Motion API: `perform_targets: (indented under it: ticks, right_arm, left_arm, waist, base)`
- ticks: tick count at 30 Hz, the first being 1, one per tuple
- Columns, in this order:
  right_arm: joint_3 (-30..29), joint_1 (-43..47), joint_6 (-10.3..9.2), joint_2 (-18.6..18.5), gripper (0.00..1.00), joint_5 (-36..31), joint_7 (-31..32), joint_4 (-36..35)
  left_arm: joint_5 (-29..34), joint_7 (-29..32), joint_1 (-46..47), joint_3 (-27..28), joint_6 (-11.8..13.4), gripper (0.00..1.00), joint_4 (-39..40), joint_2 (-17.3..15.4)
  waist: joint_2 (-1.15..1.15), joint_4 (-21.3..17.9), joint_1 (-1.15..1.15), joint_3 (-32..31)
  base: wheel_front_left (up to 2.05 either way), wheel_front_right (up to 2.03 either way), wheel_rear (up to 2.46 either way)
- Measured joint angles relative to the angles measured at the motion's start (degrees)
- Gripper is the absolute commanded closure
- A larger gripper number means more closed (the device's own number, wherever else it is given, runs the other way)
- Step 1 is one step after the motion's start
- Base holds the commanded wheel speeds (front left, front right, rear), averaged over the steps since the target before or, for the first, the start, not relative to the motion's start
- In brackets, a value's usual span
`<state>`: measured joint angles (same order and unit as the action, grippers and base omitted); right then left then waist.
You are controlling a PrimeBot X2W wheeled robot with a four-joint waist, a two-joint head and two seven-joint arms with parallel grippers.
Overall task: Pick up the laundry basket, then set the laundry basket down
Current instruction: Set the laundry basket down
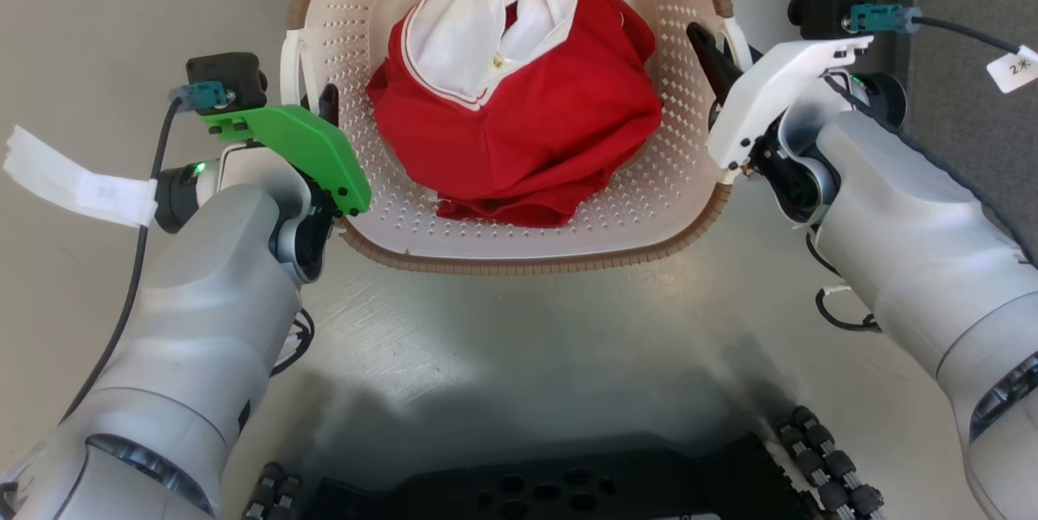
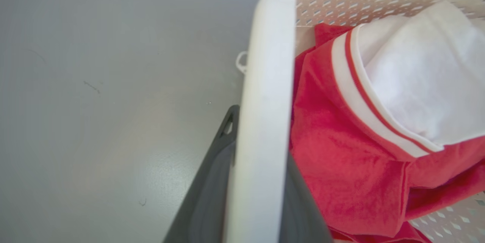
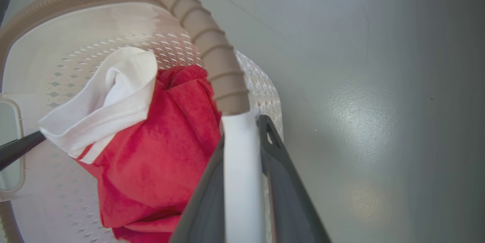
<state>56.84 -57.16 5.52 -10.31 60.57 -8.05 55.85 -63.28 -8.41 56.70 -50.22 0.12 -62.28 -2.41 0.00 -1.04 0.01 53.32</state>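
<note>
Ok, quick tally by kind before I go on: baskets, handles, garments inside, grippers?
laundry basket: 1
white side handles: 2, left handle and right handle
red polo shirt with white collar: 1
grippers: 2, left gripper and right gripper, each closed on a handle
Total: 6

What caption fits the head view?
Left gripper and right gripper hold the basket by its handles; red shirt inside.

The white tag (image 1: 1014, 68) on the black cable (image 1: 957, 27) reads "2", then an unclear mark.
</note>
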Motion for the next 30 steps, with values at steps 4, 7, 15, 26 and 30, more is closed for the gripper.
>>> perform_targets:
  ticks: [4,7,15,26,30]
  right_arm:
    - [0.34,-0.19,0.0,-0.01,1.0,0.0,-0.54,0.1]
    - [0.64,-0.22,0.0,-0.04,1.0,0.03,-1.11,0.37]
    - [1.54,-0.59,0.02,0.0,1.0,0.79,-1.85,1.09]
    - [2.67,-1.07,1.22,0.94,0.0,2.02,-2.31,2.8]
    - [2.85,-1.07,1.53,1.7,0.0,2.11,-2.35,3.26]
  left_arm:
    - [0.0,-0.3,0.38,-0.38,0.16,1.0,-0.12,-0.01]
    - [0.0,-0.69,0.75,-1.07,0.16,1.0,-0.23,0.0]
    - [-0.19,-0.78,0.82,-1.66,0.15,1.0,-0.31,0.01]
    - [-2.61,-0.71,0.93,-1.9,-0.19,0.0,-0.13,0.08]
    - [-3.11,-0.71,1.12,-2.0,-0.22,0.0,-0.02,0.51]
  waist:
    - [0.0,-0.07,0.0,0.52]
    - [0.0,-0.11,0.0,0.83]
    - [0.0,-0.11,-0.01,1.39]
    - [0.0,-0.16,0.0,1.34]
    - [0.0,-0.18,0.0,1.17]
  base:
    - [0.0,0.0,0.0]
    - [0.0,0.0,0.0]
    - [0.0,0.0,0.0]
    - [0.0,0.0,0.0]
    - [0.0,0.0,0.0]
